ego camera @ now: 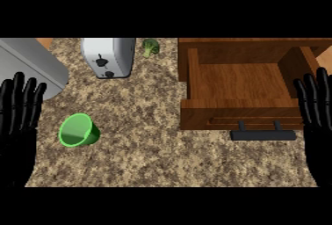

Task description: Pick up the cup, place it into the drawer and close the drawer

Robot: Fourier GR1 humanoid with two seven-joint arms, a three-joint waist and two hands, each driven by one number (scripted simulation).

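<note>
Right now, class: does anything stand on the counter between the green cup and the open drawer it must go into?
Nothing visible does. Bare counter lies between the green cup and the open drawer; the toaster and broccoli sit farther back.

The left black robot hand (pixel 18 118) stands at the scene's left edge, fingers straight and pointing toward the far side, slightly spread, back facing the viewer. The right black robot hand (pixel 316 118) stands at the right edge in a matching pose, its straight fingers side by side and pointing far. Both robot hands rise from the near edge of the view, with the dark wrists running down below them. Neither robot hand holds or touches anything; each is well apart from the other, one at either side of the view.
</note>
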